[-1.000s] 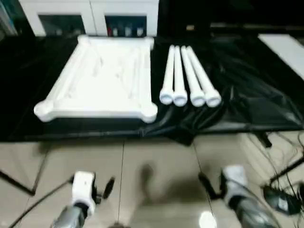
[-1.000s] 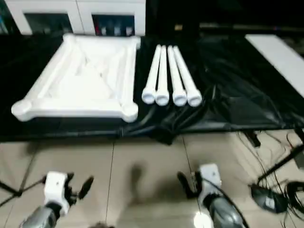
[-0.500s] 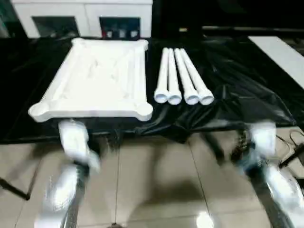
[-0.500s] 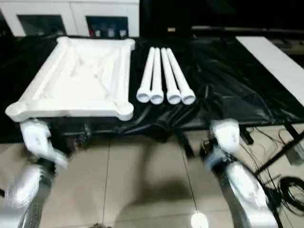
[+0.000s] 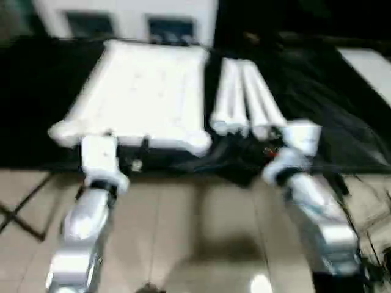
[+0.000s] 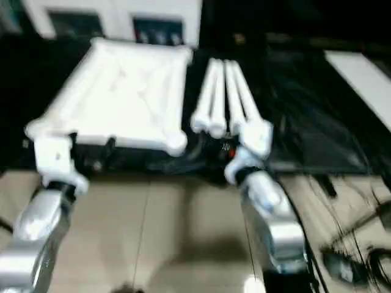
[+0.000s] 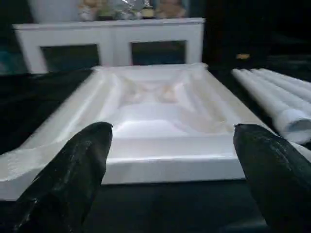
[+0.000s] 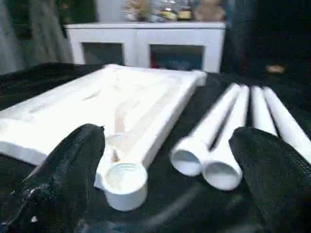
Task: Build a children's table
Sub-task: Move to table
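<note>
Tabletop lies underside-up on black sheet, four legs beside it. Left gripper wide open, empty, facing tabletop's near edge. Right gripper wide open, empty, facing leg ends and corner socket. White cabinet behind.

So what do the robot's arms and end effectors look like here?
Both forearms are shiny silver tubes ending in white wrist blocks with a black band. The left end effector and right end effector each have two rounded, matte black fingers.

Nothing readable is showing anywhere here: no text, labels, brands, numbers or signs are coming through.
</note>
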